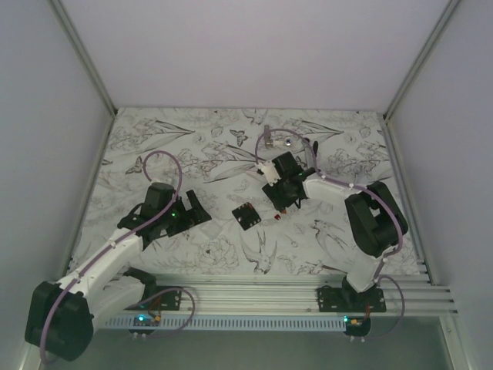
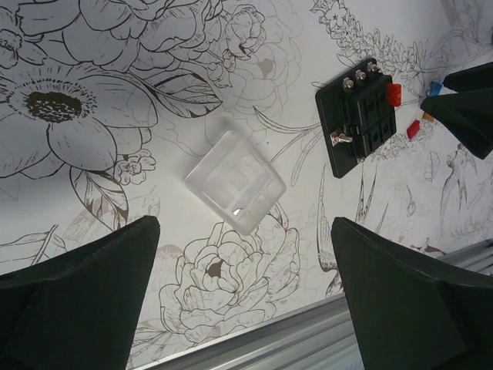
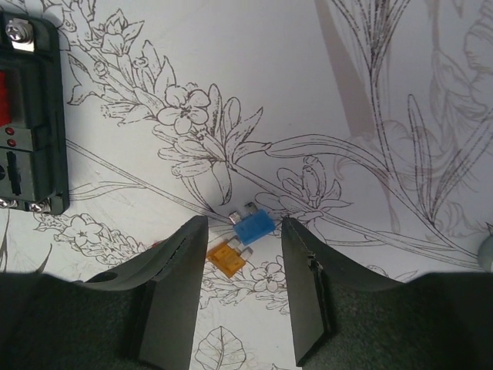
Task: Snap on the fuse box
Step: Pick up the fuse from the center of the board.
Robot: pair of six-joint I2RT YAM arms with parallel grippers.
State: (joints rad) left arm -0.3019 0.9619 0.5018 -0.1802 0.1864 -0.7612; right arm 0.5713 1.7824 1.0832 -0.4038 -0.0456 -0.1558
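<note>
- Two arms rise from the aluminium rail at the near edge of the flower-printed table.
- On the left, the left gripper has its fingers spread wide and grips nothing. It hangs over a clear plastic cover, which lies flat on the table in the gap between the fingers and touches neither.
- Past the cover and apart from it, the fuse box lies flat on the table, roughly midway between the two grippers in the overhead view. It is uncovered, with a red fuse seated at one edge.
- Just right of the box, the right gripper is low over the table with its fingers apart and nothing clamped.
- A loose blue fuse and an orange fuse lie on the table in the gap between those fingers, side by side and not pinched.
- Farther back, a silver metal tool lies well apart from the box.
</note>
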